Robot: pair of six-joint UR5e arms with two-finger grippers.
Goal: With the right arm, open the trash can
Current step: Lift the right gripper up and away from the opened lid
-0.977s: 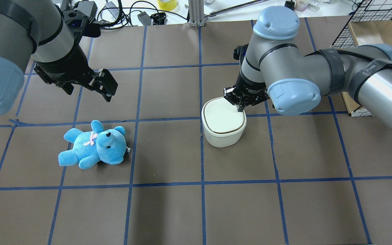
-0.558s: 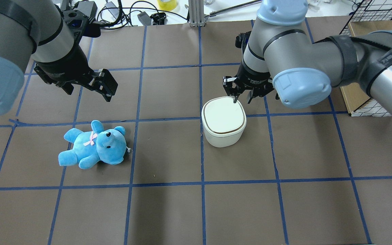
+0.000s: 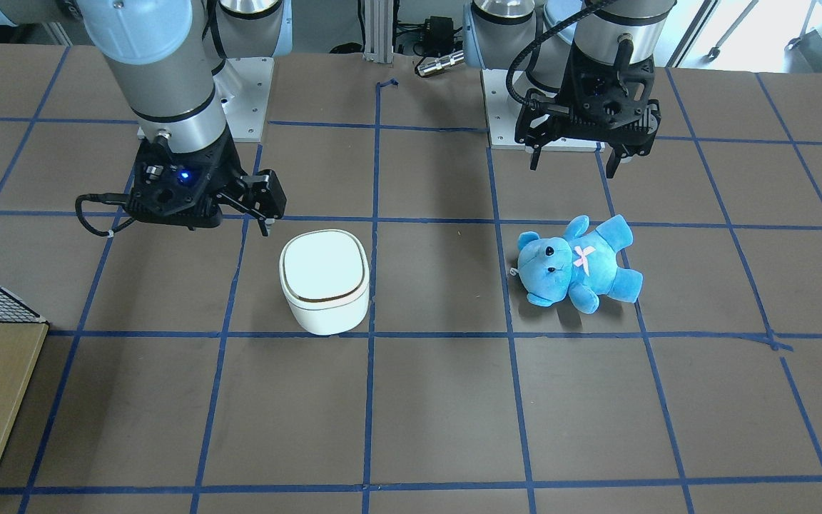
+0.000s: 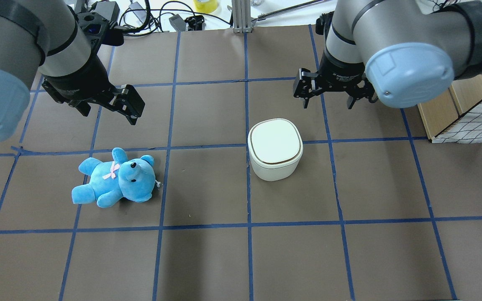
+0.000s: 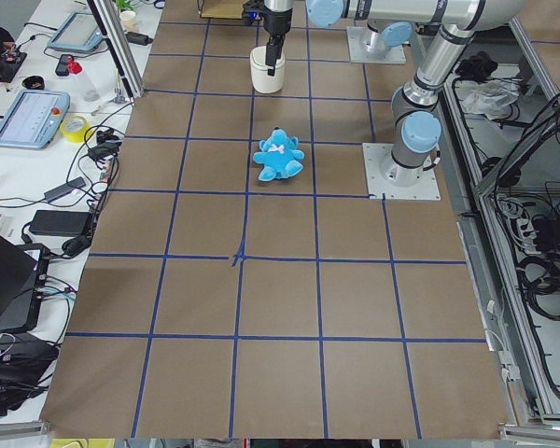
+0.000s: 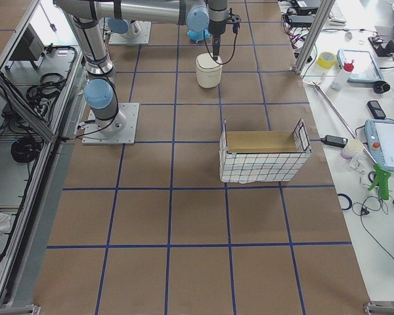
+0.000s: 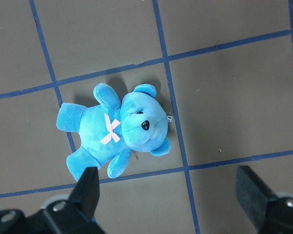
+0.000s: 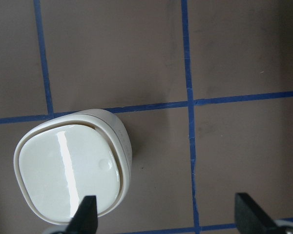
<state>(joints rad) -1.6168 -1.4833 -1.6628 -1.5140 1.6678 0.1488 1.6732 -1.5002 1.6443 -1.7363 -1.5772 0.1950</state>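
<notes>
The white trash can (image 4: 275, 148) stands near the table's middle with its flat lid down; it also shows in the front view (image 3: 325, 278) and the right wrist view (image 8: 71, 168). My right gripper (image 4: 328, 102) is open and empty. It hangs above the table just beyond the can's far right corner, not touching it; the right wrist view (image 8: 168, 217) shows its jaws wide apart. My left gripper (image 4: 109, 108) is open and empty above the blue teddy bear (image 4: 115, 179), which lies on its back (image 7: 117, 131).
A wire basket holding a wooden box (image 4: 467, 113) stands at the table's right side, close to my right arm; it also shows in the right side view (image 6: 262, 157). Cables and tools lie beyond the far table edge.
My right gripper has lifted off the lid's far edge, moved away and to the right, and opened wide. The lid looks unchanged. The left arm and bear have not moved.
</notes>
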